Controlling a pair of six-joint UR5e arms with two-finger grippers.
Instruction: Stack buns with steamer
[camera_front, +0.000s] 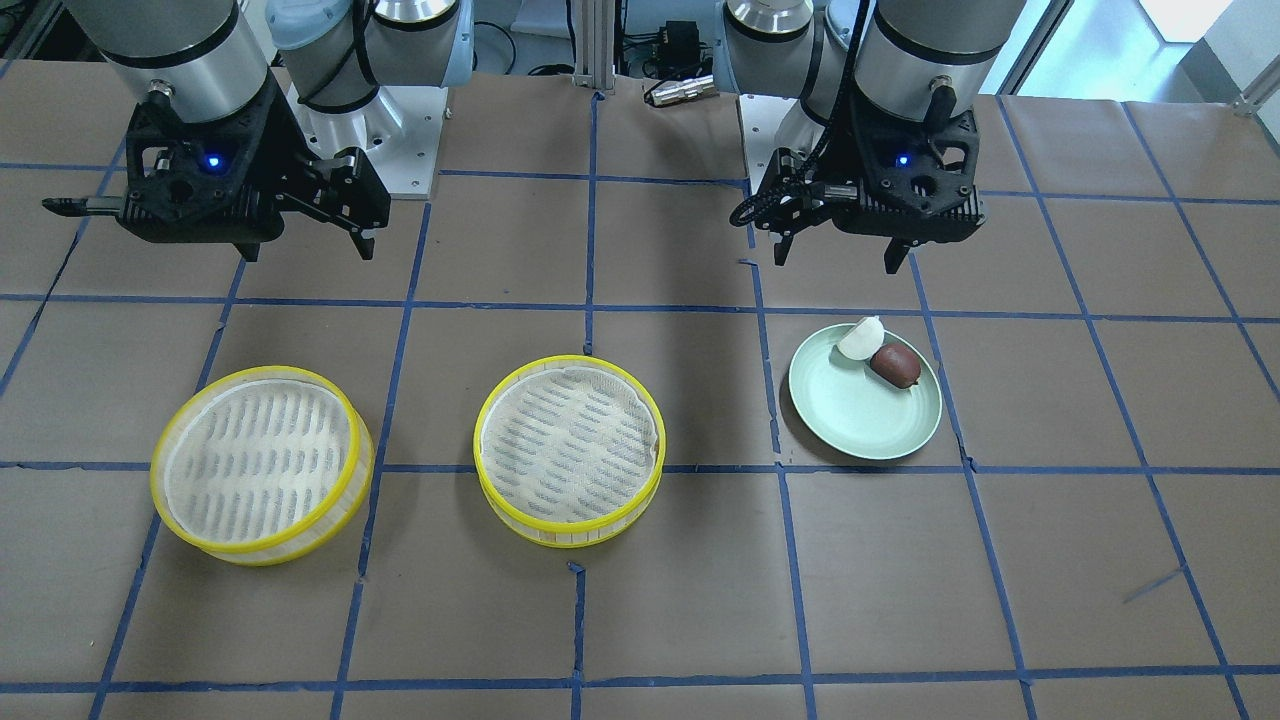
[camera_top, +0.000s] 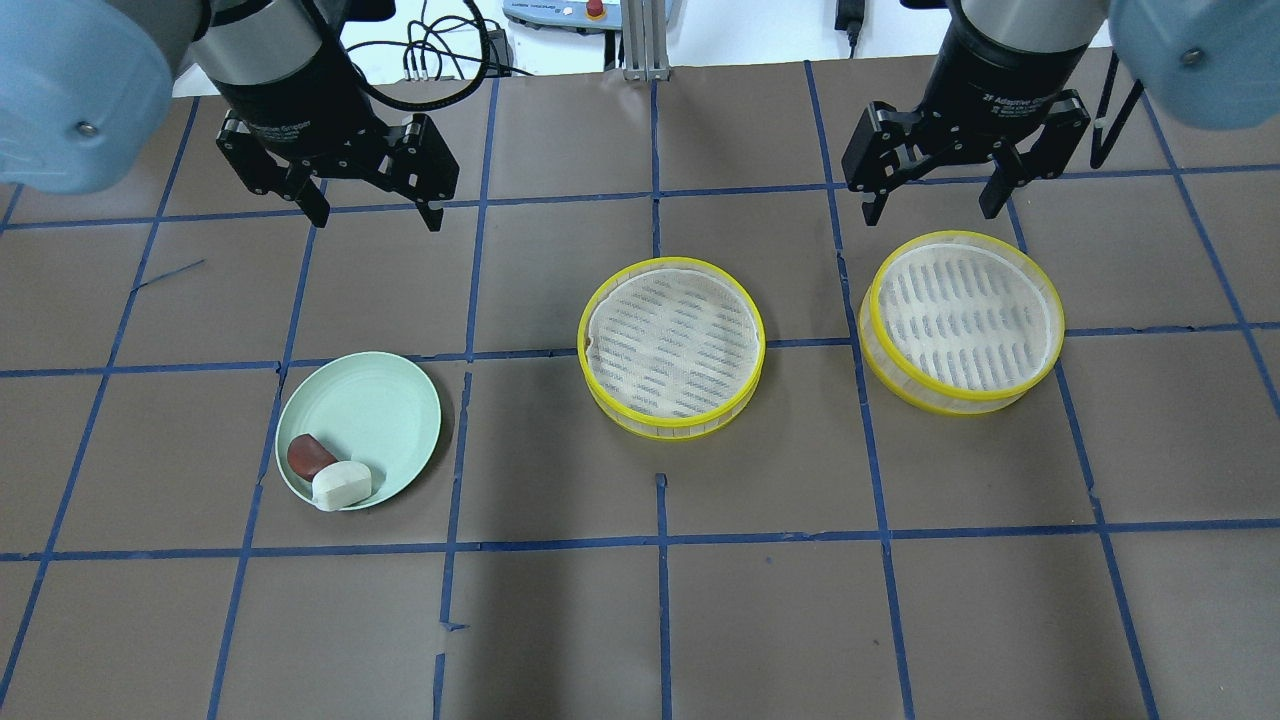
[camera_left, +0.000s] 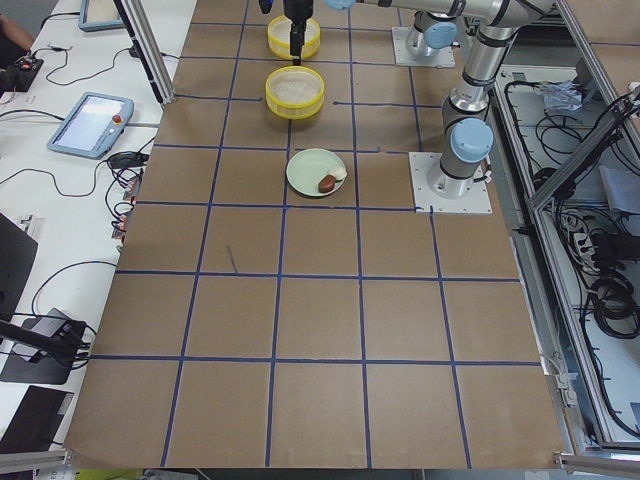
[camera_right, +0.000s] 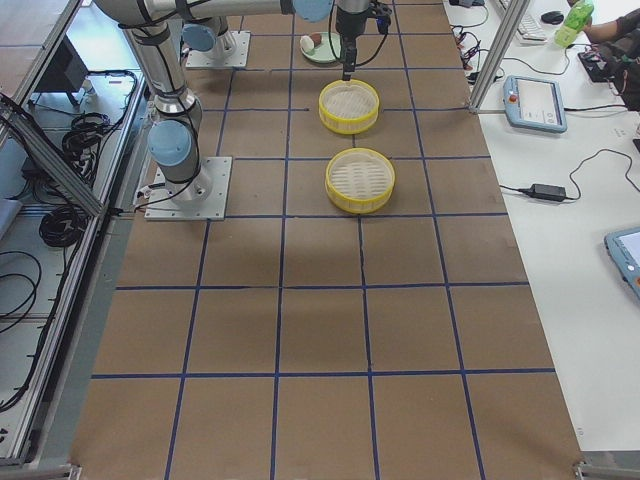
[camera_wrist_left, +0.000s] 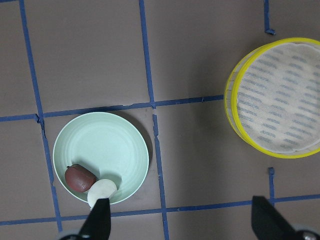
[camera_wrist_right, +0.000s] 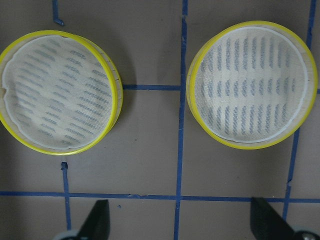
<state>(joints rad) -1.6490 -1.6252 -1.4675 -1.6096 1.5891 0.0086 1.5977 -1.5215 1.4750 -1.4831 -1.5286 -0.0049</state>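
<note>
A white bun (camera_top: 342, 487) and a dark reddish-brown bun (camera_top: 311, 456) lie side by side at the edge of a pale green plate (camera_top: 380, 410). They also show in the front view, the white bun (camera_front: 860, 338) and the brown bun (camera_front: 895, 365), and in the left wrist view (camera_wrist_left: 102, 190). Two yellow-rimmed steamer trays stand empty: one in the middle (camera_top: 672, 345), one on the right (camera_top: 962, 320). My left gripper (camera_top: 370, 212) is open and empty, above the table behind the plate. My right gripper (camera_top: 935, 205) is open and empty, behind the right steamer tray.
The table (camera_top: 660, 600) is brown board with a blue tape grid. Cables and a mount stand at the far edge (camera_top: 640, 30). The arm bases (camera_front: 380, 130) sit at the robot's side. Tablets and cables lie on side benches (camera_left: 90, 120).
</note>
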